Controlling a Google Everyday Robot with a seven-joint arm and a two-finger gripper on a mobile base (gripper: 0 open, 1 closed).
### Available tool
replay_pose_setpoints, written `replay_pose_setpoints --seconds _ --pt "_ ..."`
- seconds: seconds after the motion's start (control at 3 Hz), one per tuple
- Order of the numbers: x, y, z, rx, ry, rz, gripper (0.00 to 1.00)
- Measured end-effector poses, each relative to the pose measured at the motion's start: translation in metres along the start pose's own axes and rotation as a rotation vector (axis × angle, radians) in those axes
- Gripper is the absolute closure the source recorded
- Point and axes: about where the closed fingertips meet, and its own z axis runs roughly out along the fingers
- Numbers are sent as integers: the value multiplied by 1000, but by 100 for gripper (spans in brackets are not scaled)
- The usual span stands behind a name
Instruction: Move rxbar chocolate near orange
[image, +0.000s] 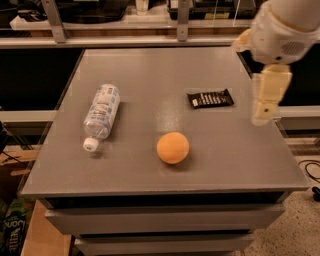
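Note:
The rxbar chocolate (210, 98), a flat black wrapper with white lettering, lies on the grey table (150, 75) right of centre. The orange (173, 147) sits nearer the front edge, about a hand's width down and left of the bar. My gripper (265, 107) hangs from the white arm (280, 30) above the table's right side, a little to the right of the bar and above it, touching nothing.
A clear plastic water bottle (100, 114) with a white cap lies on its side on the table's left part. A shelf with metal posts (183, 20) runs behind the table. Drawers sit below the tabletop. Cables lie on the floor at right.

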Motion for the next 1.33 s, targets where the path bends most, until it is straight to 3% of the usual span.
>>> replay_pose_setpoints --seconds 0.33,1.0,1.33 --pt "-22 -57 28 4 -1 -91 0" --pt "-28 -66 36 1 -12 -105 0" --pt "-39 -79 56 -29 -24 -119 0"
